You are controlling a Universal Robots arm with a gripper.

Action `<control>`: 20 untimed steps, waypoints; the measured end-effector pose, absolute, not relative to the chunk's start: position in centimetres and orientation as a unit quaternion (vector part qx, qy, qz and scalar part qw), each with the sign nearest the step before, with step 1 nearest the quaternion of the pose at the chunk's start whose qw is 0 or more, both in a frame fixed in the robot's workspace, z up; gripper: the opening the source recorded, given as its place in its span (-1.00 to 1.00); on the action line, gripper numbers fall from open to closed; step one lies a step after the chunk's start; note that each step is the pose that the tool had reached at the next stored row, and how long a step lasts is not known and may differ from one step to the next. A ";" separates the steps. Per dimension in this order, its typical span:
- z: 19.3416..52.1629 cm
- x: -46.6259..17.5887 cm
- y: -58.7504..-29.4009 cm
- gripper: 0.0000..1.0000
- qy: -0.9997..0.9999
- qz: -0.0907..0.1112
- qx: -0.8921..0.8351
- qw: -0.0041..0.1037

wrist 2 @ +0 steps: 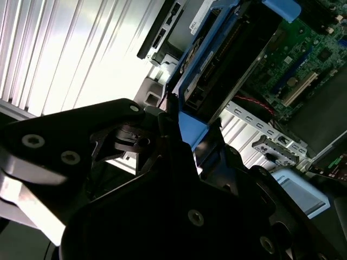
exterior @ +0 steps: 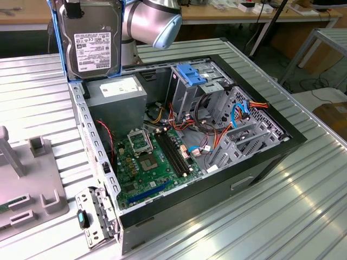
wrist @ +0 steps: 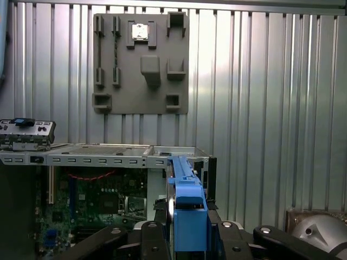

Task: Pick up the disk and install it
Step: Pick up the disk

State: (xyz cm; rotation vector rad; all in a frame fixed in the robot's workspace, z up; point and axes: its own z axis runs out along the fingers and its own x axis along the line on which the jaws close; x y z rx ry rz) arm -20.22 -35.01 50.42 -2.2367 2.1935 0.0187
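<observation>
One open computer case (exterior: 255, 162) lies nearest the exterior view's camera, on one ribbed metal table (exterior: 271, 227). One small metal bracket (exterior: 89, 216) with a blue tab sits at the case's near corner. Beside the case, toward the exterior view's left, rests one grey tray (exterior: 32, 189) of moulded holders.

Inside the case are one green circuit board (exterior: 146, 162), a tangle of red, orange and blue cables (exterior: 217, 130) and one metal drive cage (exterior: 187, 95) topped by one blue latch (exterior: 190, 73). At the far end sits one grey power supply (exterior: 116, 95) with a white label on it.

Behind the case's far corner, on the exterior view's left, one disk (exterior: 92, 40) hangs upright, well above the table. Its flat grey face is turned to the exterior camera and its blue frame runs along its edges. One gripper (exterior: 71, 8) grasps it at the top edge. In both wrist views the black fingers (wrist 2: 165, 127) are clenched on the blue frame, one on each side, touching the plastic. One grey arm (exterior: 152, 21) shows a rounded joint just beside the disk, on the exterior view's right.

One white label covers the lower part of the disk's face, printed with lines of dark text and bar codes.

Farthest back stand wooden-topped benches (exterior: 227, 13).
</observation>
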 end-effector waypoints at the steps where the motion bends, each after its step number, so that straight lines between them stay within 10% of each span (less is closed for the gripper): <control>1: 50.4 -20.2 -35.0 -0.26 0.700 0.006 -0.714 0.004; 20: 50.4 -14.6 -35.0 -0.26 0.700 0.006 -0.714 0.004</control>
